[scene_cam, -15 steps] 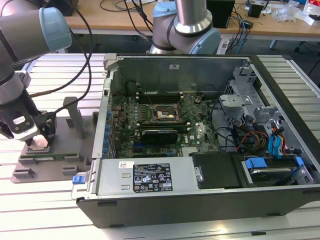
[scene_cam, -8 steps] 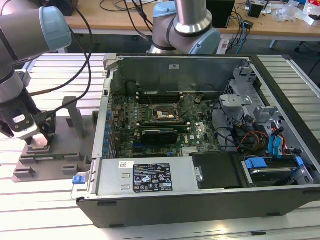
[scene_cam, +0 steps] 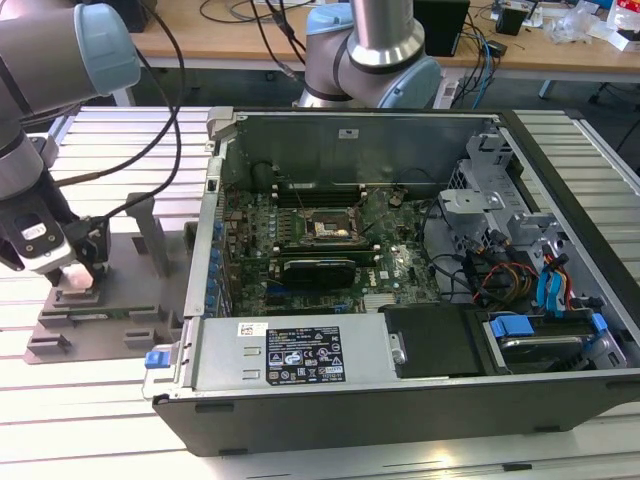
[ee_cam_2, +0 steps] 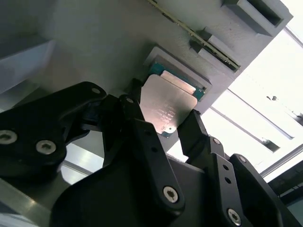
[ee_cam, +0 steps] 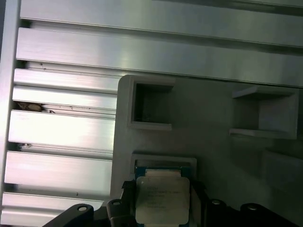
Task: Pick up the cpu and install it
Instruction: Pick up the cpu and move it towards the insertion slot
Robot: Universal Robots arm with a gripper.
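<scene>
The cpu is a small square chip with a shiny silver top and a thin green edge. It lies at a shallow recess of the grey holder plate, at the exterior view's left. My gripper is lowered onto that plate. In both wrist views the black fingers stand against two opposite edges of the cpu, so the gripper is shut on it. The dark square socket with its metal frame sits on the green motherboard inside the open computer case.
The open case fills the middle and the exterior view's right, with cables, drive bays and a long black card inside. The holder plate has other empty pockets. A second robot base stands behind the case.
</scene>
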